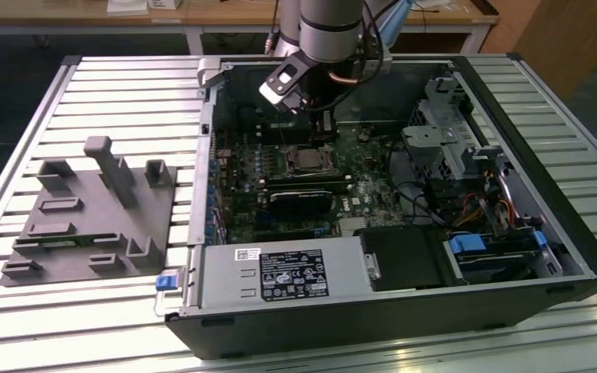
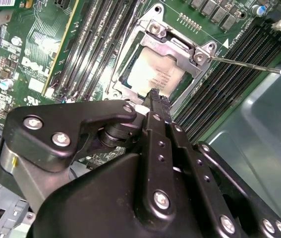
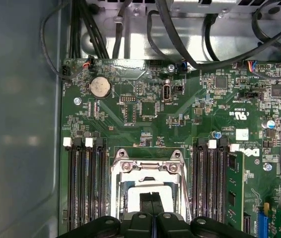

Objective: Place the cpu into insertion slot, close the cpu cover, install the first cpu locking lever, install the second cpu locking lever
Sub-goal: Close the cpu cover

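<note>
Partly hidden cpu under cpu cover, fingers pressed together above

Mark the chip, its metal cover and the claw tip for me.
chip (image 2: 151, 74), second wrist view, on its bare silver top inside the cover's window.
cover (image 2: 174, 47), second wrist view, on the frame's broad metal bar.
claw (image 2: 155, 95), second wrist view, at its closed fingertips over the chip.

One cpu; one cpu cover — one lever; one tool.
</note>
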Tool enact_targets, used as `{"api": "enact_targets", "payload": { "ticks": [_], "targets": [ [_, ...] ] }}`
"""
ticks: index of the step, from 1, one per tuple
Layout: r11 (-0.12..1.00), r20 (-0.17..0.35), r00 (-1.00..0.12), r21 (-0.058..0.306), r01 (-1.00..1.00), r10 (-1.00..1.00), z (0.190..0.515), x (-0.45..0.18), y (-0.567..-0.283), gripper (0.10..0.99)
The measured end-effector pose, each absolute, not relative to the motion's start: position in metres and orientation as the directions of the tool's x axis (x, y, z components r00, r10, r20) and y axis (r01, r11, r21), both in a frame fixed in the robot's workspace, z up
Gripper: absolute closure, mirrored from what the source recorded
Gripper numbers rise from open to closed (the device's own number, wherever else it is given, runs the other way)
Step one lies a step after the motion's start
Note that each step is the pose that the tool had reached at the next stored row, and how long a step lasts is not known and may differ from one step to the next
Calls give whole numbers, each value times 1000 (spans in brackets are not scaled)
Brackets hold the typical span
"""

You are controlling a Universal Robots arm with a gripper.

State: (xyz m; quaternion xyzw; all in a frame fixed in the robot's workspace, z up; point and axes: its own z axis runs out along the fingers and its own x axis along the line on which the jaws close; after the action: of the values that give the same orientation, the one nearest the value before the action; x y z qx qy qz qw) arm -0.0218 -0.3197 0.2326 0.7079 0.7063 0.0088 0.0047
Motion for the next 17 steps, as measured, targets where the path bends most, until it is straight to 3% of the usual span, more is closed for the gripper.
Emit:
{"api": "enact_targets", "payload": {
  "ticks": [17],
  "targets": [
    [213, 6, -214, 19, 977, 977, 232, -22, -320, 980]
  ]
}}
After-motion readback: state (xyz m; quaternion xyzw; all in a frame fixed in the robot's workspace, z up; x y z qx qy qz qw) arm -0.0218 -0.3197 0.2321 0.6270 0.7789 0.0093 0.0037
